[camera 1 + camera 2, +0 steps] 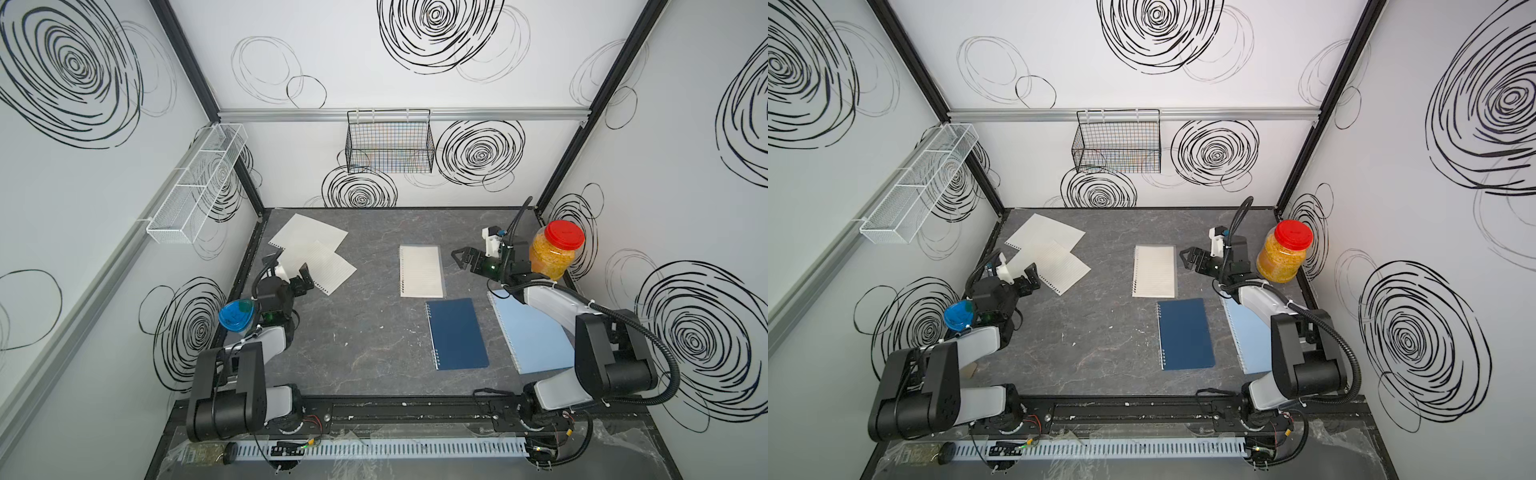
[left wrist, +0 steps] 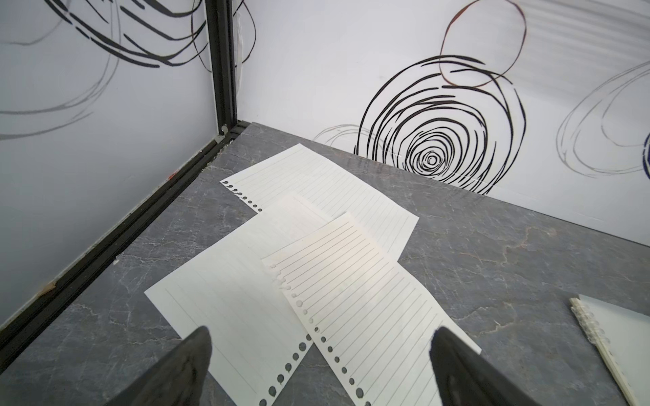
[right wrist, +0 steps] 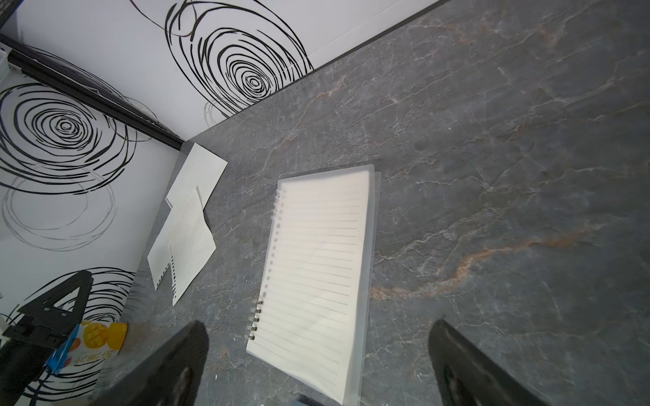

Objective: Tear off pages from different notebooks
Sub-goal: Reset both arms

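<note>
Three loose cream lined pages (image 1: 313,253) (image 2: 316,267) lie overlapping at the back left of the grey table, their punched holes showing. My left gripper (image 1: 304,279) (image 2: 320,337) hovers open at their near edge, with nothing between its fingers. The frosted clear notebook (image 1: 421,271) (image 3: 316,260) lies shut at mid-table. The dark navy notebook (image 1: 457,334) lies in front of it, and the light blue notebook (image 1: 528,336) sits partly under my right arm. To the right of the frosted notebook my right gripper (image 1: 458,259) (image 3: 318,327) stands open and empty.
A red-lidded jar (image 1: 555,249) of yellow bits stands at the right wall behind my right arm. A blue-lidded container (image 1: 236,316) sits by the left arm. A black wire basket (image 1: 390,141) and a white mesh shelf (image 1: 195,187) hang on the walls.
</note>
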{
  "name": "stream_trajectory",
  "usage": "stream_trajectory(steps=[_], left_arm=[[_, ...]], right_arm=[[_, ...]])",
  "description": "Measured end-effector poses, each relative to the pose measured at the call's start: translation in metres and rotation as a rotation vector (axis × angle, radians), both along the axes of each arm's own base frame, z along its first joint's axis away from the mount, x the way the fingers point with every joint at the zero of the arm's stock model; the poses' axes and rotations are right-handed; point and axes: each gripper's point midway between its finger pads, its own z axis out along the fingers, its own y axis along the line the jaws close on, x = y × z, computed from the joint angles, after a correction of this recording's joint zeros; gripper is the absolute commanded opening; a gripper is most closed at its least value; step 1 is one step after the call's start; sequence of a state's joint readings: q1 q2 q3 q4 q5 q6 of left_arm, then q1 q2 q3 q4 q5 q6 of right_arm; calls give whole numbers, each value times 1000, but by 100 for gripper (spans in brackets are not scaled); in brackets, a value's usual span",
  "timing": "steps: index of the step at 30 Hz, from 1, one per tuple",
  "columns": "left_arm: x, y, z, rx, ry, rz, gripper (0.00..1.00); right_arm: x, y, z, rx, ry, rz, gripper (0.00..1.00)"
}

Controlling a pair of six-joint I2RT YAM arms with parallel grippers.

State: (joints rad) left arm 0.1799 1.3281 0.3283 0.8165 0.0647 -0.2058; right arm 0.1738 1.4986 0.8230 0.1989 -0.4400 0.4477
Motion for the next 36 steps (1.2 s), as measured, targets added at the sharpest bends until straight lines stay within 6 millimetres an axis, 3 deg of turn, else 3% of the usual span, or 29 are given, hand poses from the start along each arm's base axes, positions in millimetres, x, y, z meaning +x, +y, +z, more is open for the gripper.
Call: stream_trajectory(steps=[7,11,14,27,36], left_arm=[[6,-35,-2,81,-35,-103,99],[5,-68,-10,173,-37,-141,99],[-3,-56,-23,191,-21,-101,99],[-3,-46,-13,243,-46,-22,99],[-3,-45,-13,246,-45,-17,99]], right_arm=[[2,-2,0,-9,-2,-15,100],[4,-5,-1,-20,-5,-32,100],[6,-7,1,-25,-19,-38,100],[10,-27,42,-143,-253,-105,100],[-17,-75,19,-378,-367,-256,100]])
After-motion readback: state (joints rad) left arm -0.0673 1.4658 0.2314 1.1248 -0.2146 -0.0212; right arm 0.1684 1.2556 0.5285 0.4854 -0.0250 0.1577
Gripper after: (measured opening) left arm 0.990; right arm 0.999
